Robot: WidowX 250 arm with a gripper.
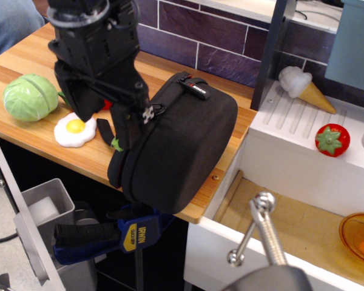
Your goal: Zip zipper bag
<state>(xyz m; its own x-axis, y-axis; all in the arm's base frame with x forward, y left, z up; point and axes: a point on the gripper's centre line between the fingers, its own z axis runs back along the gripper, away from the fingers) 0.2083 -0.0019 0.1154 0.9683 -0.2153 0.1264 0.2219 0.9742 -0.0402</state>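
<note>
The zipper bag is a large black rounded case lying on the front edge of the wooden table, with its red-white logo tag on top. My black gripper hangs over the bag's left end, its two fingers spread apart and open. The right finger stands right at the zipper edge and the black cord. Only a sliver of the lime-green pull tab shows below that finger. The rest of the tab is hidden.
A green cabbage and a fried egg lie left of the gripper. A white sink unit at right holds an ice cream cone and a strawberry. A blue clamp grips the table's front edge.
</note>
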